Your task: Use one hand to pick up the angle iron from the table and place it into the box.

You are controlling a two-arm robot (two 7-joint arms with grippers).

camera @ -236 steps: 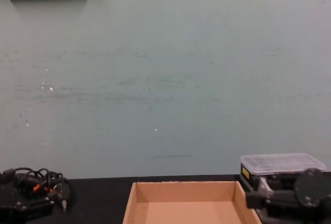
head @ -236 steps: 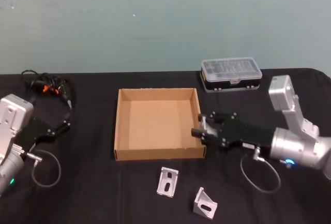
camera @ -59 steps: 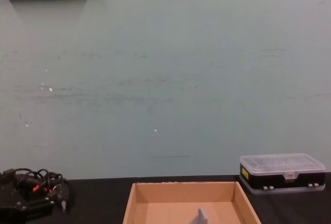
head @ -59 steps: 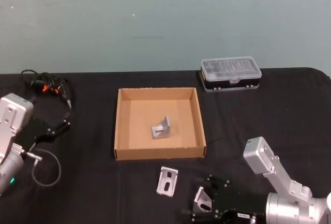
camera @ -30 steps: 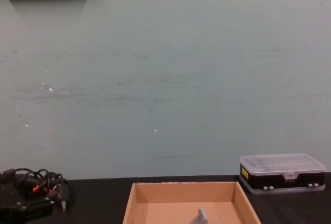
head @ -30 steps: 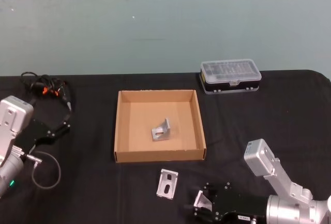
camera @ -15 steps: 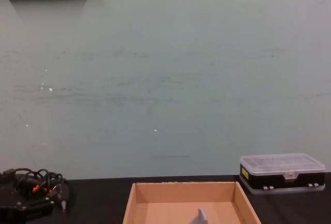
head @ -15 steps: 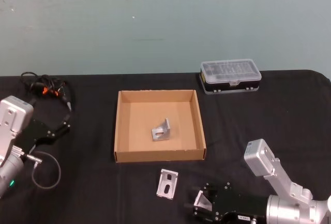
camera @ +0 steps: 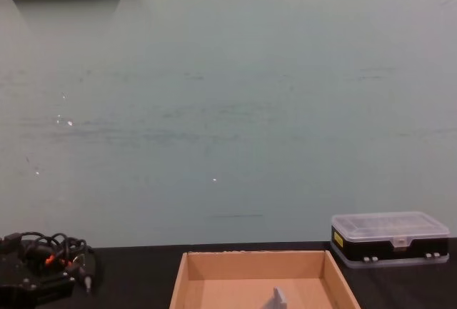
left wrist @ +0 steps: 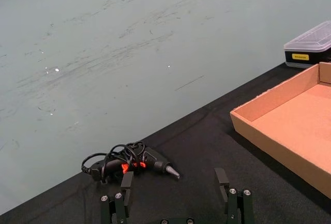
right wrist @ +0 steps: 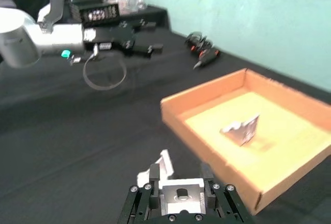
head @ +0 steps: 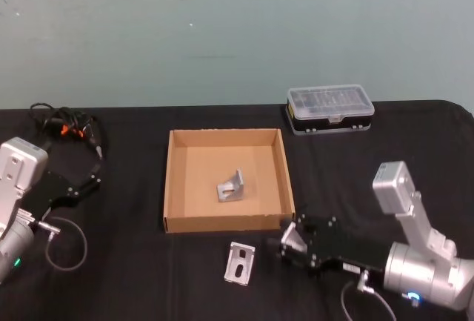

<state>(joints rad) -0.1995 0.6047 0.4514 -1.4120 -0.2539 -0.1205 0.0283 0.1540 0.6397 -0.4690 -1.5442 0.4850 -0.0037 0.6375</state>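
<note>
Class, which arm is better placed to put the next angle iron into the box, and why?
Right. The right hand grips an angle iron at the front right corner of the box; the left hand sits open far to the left.

Head looks down, chest across; box shared.

Held angle iron: largely hidden between the right gripper's fingers; blurred in the right wrist view.
Box: near part cut off by the chest view's bottom edge; one end cut off in the left wrist view.
Angle iron in box: lower part cut off in the chest view.
Case: partly cut off by the edge; contents too small to tell.
Left gripper: finger bases cut off.
Right arm: cut off at the head view's lower right corner.
</note>
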